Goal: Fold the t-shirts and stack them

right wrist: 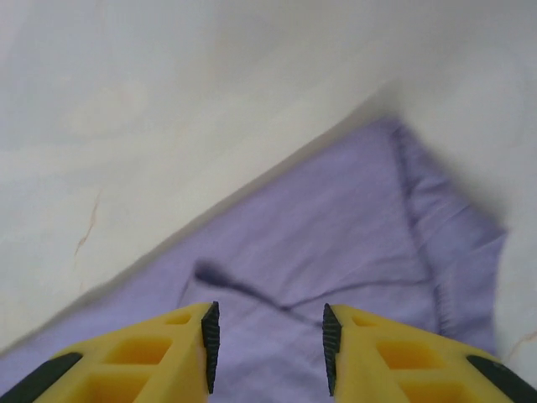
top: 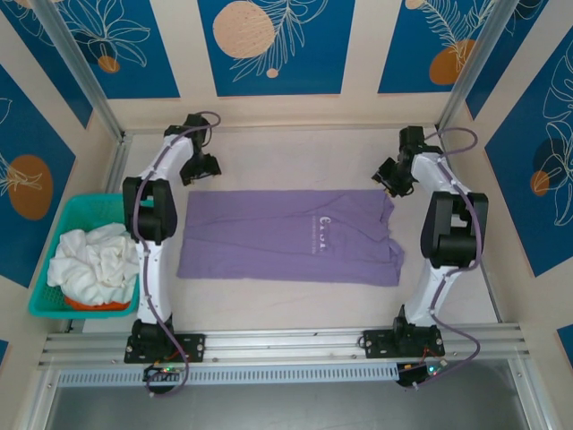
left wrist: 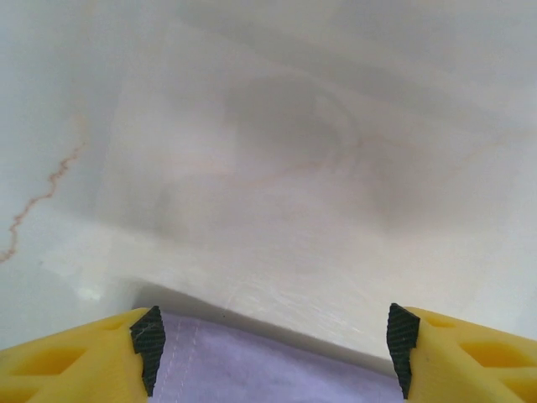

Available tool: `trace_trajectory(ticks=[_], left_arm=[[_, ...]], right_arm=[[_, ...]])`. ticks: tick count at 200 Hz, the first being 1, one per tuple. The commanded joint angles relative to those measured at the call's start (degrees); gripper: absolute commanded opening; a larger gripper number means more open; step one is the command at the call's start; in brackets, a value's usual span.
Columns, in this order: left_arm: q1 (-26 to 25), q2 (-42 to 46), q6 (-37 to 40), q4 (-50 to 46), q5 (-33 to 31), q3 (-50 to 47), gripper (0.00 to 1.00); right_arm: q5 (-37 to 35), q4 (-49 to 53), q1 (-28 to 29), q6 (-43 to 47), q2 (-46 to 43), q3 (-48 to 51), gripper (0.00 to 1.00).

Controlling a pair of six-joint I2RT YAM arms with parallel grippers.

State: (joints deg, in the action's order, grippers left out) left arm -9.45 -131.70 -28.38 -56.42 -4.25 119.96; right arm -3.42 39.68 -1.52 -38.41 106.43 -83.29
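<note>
A lavender-purple t-shirt [top: 291,237] with small white lettering lies flat across the middle of the table, folded into a long rectangle. My left gripper [top: 204,168] hovers open just beyond its far left corner; the hem edge of the shirt [left wrist: 277,374] shows between the wide-apart fingers. My right gripper [top: 391,176] stands open above the far right corner, with the creased purple fabric [right wrist: 336,243] below its fingers and nothing held. White t-shirts [top: 91,260] are heaped in the teal basket [top: 72,219] at the left.
The basket sits by the left arm's base, with something orange [top: 89,305] under the white heap. Metal frame posts [top: 81,72] rise at both back corners. Bare pale tabletop [top: 295,157] runs behind the shirt and in front of it.
</note>
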Motion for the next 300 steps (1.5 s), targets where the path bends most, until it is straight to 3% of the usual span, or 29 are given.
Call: trace_trajectory(ticks=[1, 36, 86, 137, 258, 300], left_arm=[[-6.6, 4.78, 0.9, 1.36, 7.82, 1.75, 0.68], [-14.07, 1.2, 3.36, 4.83, 16.77, 0.96, 0.62], [-18.61, -6.83, 2.46, 5.11, 17.72, 5.14, 0.62], [-18.67, -11.39, 3.15, 1.13, 12.78, 6.91, 0.65], [-18.67, -13.14, 5.0, 0.36, 12.51, 7.66, 0.67], [-18.67, -13.08, 5.19, 0.26, 12.29, 7.82, 0.68]], right_arm=[[4.96, 0.65, 1.84, 4.94, 1.34, 1.68, 0.39], [7.15, 0.34, 4.34, 7.9, 6.04, -2.21, 0.37], [5.06, 4.41, 7.09, 11.12, 15.7, -13.59, 0.37], [3.37, 6.32, 8.26, 12.57, 19.42, -17.05, 0.36], [-0.01, 6.25, 9.47, 12.54, 17.39, -12.3, 0.3], [0.01, 5.95, 9.85, 12.34, 16.73, -11.73, 0.21]])
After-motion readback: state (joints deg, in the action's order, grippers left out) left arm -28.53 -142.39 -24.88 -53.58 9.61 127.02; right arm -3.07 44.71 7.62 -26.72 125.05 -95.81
